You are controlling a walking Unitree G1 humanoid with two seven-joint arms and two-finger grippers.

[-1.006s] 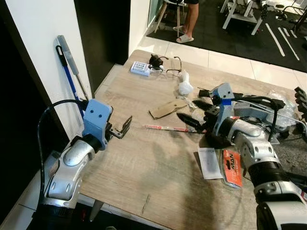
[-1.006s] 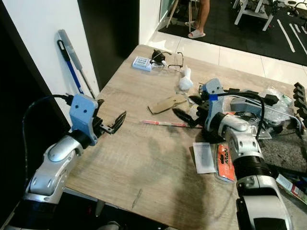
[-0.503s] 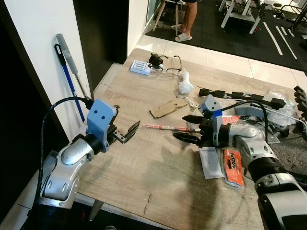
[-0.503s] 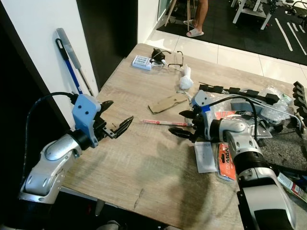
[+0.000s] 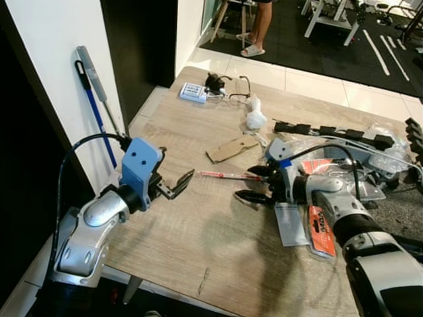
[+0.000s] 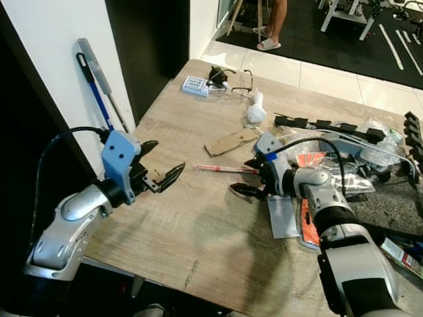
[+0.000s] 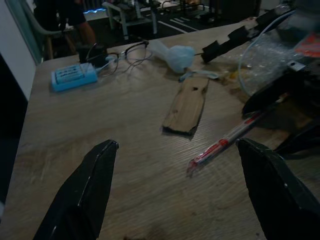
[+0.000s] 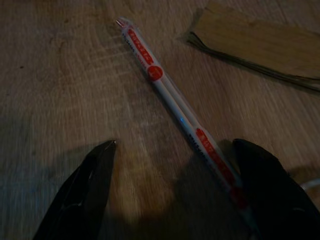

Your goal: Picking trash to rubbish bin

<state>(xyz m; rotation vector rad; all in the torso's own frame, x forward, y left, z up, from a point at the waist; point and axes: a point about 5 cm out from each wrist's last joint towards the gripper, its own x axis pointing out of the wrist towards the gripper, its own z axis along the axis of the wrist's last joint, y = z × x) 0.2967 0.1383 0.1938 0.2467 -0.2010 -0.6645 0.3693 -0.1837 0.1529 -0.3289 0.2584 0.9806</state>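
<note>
On the wooden table (image 5: 198, 231) we count one long red-and-white wrapped stick (image 5: 225, 176), one flat piece of brown cardboard (image 5: 231, 149), one crumpled white plastic wad (image 5: 254, 119), one pair of glasses (image 5: 234, 99), one small blue-and-white box (image 5: 193, 93) and one white paper slip (image 5: 288, 223) beside an orange packet (image 5: 320, 228). Our right gripper (image 5: 254, 185) is low over the table at the near end of the wrapped stick, its two black fingers spread wide, one on each side of that end; the right wrist view shows the stick (image 8: 180, 117) running between the two fingertips and close against one of them, though we cannot tell whether it touches. Our left gripper (image 5: 175, 187) is held above the table's left part, apart from the stick, with its fingers also spread wide and nothing between them. The cardboard lies just beyond the stick, and the plastic wad sits further back near the glasses. A clear plastic bag (image 5: 390, 142) lies at the far right among dark cables; we cannot make out what is in it. One person's legs (image 5: 261, 26) stand on the dark floor beyond the table.
</note>
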